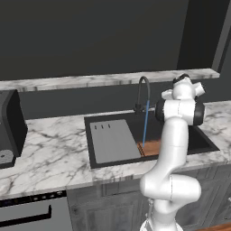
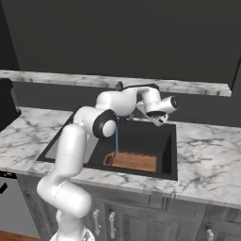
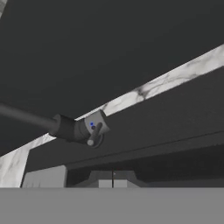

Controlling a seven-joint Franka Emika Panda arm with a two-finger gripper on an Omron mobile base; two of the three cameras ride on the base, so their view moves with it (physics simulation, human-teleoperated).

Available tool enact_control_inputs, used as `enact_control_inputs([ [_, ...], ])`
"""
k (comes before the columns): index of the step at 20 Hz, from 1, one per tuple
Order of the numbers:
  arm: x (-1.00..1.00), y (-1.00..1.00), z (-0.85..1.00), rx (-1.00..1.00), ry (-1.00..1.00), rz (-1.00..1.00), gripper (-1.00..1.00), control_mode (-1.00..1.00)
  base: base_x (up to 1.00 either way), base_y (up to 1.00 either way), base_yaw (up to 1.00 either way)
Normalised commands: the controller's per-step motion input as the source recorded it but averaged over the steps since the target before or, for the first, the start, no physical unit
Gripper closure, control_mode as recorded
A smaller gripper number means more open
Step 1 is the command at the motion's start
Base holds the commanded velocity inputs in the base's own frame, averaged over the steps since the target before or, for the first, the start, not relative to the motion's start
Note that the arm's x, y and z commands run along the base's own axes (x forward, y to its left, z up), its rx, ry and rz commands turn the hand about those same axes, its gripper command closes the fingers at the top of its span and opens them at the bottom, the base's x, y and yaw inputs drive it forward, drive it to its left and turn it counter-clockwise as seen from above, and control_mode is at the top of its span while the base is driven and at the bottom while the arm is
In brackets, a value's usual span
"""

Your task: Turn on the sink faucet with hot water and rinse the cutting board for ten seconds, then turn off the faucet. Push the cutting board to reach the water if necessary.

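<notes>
The dark gooseneck sink faucet (image 1: 143, 90) stands behind the black sink (image 1: 90, 149). A thin blue stream of water (image 1: 145, 127) falls from its spout onto the left end of the brown cutting board (image 1: 151, 147), which lies flat on the basin floor. In the right base view the water (image 2: 116, 139) hits the cutting board (image 2: 134, 162) near its left end. My gripper (image 2: 152, 118) hovers over the sink's back rim, shut on nothing. In the hand view its fingertips (image 3: 113, 183) meet below the faucet's base and lever (image 3: 89, 129), short of touching them.
A grey slotted slab (image 1: 113, 140) lies in the left part of the basin. A black appliance (image 1: 10, 126) stands on the marble counter (image 1: 49, 153) at far left. A raised marble ledge (image 1: 90, 81) runs behind the sink, against a dark wall.
</notes>
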Motion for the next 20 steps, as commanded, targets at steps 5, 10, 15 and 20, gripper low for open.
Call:
enact_control_inputs([
  [5, 0.01, 0.10, 0.00, 0.00, 0.00, 0.02, 1.00, -1.00, 0.00, 0.00, 0.00],
  [10, 0.00, 0.05, 0.00, 0.00, 0.00, 0.03, 1.00, -1.00, 0.00, 0.00, 0.00],
  [15, 0.00, 0.12, 0.00, 0.00, 0.00, 0.03, 1.00, -1.00, 0.00, 0.00, 0.00],
  [20, 0.00, 0.15, 0.00, 0.00, 0.00, 0.01, 1.00, -1.00, 0.00, 0.00, 0.00],
])
